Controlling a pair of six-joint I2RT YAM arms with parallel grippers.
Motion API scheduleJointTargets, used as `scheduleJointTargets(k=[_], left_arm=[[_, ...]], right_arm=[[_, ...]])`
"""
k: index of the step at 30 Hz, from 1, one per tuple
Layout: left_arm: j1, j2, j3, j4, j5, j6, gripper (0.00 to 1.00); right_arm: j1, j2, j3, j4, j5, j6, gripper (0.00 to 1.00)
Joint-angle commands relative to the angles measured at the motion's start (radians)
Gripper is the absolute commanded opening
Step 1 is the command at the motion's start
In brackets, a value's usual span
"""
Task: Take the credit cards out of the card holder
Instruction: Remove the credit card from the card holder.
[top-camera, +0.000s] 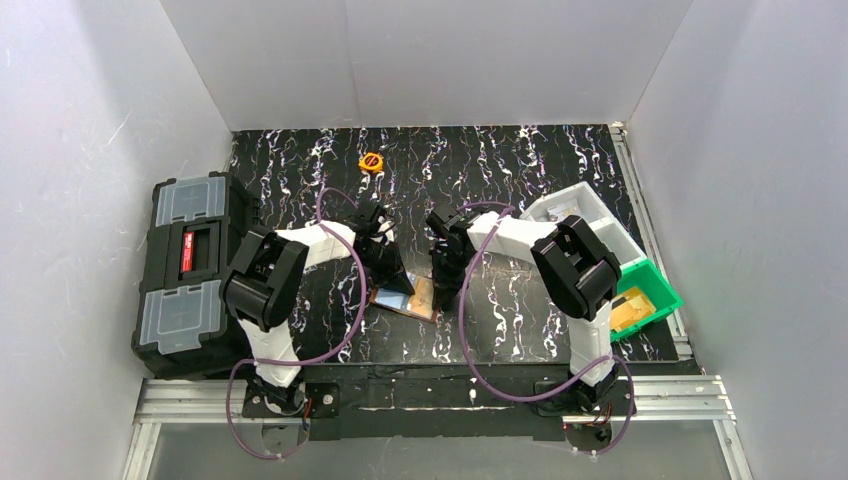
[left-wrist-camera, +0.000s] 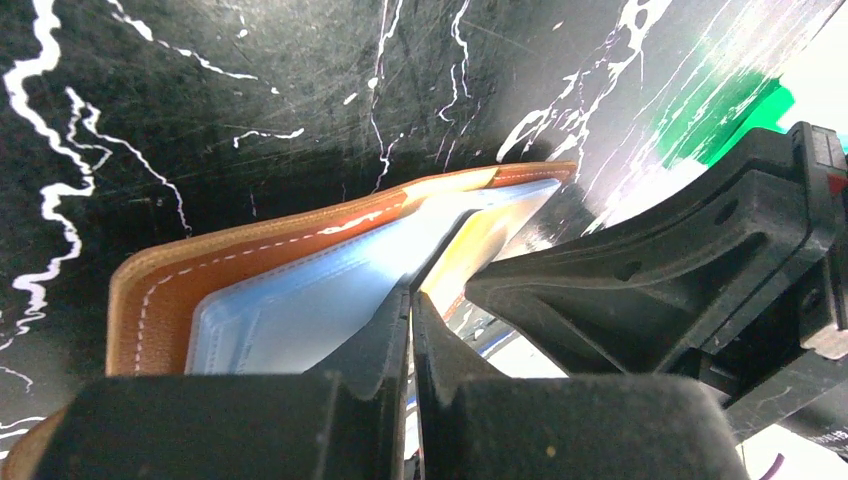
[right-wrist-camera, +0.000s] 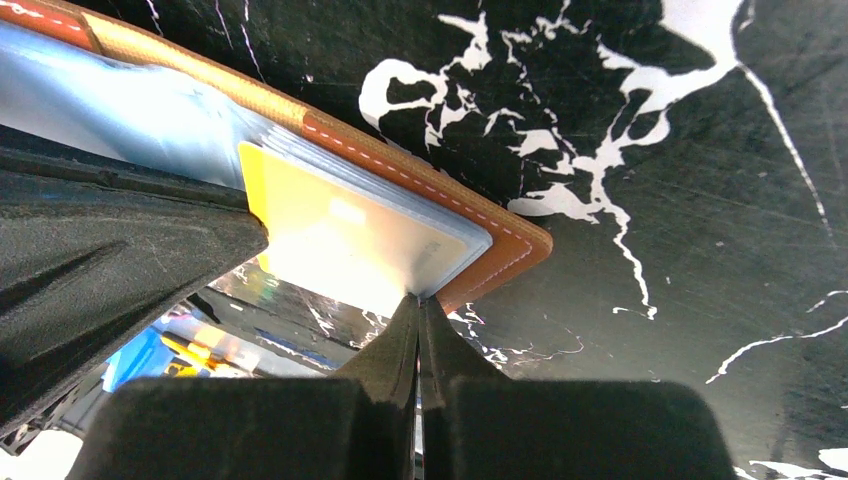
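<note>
Lying open on the black veined table, the brown leather card holder has the clenched left gripper at its clear pockets and the clenched right gripper at the yellow-tan plastic credit card edge, grip unclear. Draw flat, pinning leather.

Arm finish
Left arm, right arm: white links, black joint housings, purple cables looping above aluminium rail.
</note>
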Motion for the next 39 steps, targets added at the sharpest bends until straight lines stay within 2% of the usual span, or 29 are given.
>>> scheduleJointTargets(k=[1, 13, 17, 19, 21, 26, 32, 39], left_arm=[[0.003, -0.050, -0.006, -0.021, 0.033, 0.002, 0.00], [0.043, -0.051, -0.011, -0.077, -0.023, 0.077, 0.00], [0.046, -0.029, -0.022, -0.034, 0.042, 0.096, 0.00], [0.046, -0.046, -0.049, -0.022, 0.068, 0.110, 0.16], [0.046, -0.052, -0.068, -0.030, 0.079, 0.130, 0.18], [0.038, -0.027, -0.080, -0.046, 0.040, 0.157, 0.19], [0.023, 0.026, -0.108, 0.075, 0.114, 0.070, 0.18], [0.015, 0.022, -0.113, 0.117, 0.146, 0.031, 0.17]], right_arm=[[-0.004, 0.074, -0.029, 0.073, 0.118, -0.011, 0.01], [-0.015, 0.076, -0.051, 0.076, 0.124, -0.007, 0.01], [-0.017, 0.079, -0.054, 0.077, 0.123, -0.006, 0.01], [-0.017, 0.084, -0.048, 0.074, 0.124, -0.006, 0.01], [-0.017, 0.090, -0.046, 0.073, 0.124, -0.007, 0.01], [-0.017, 0.101, -0.037, 0.070, 0.122, -0.008, 0.01], [-0.015, 0.110, -0.018, 0.060, 0.115, -0.010, 0.01], [-0.006, 0.129, 0.026, 0.044, 0.115, -0.011, 0.01]])
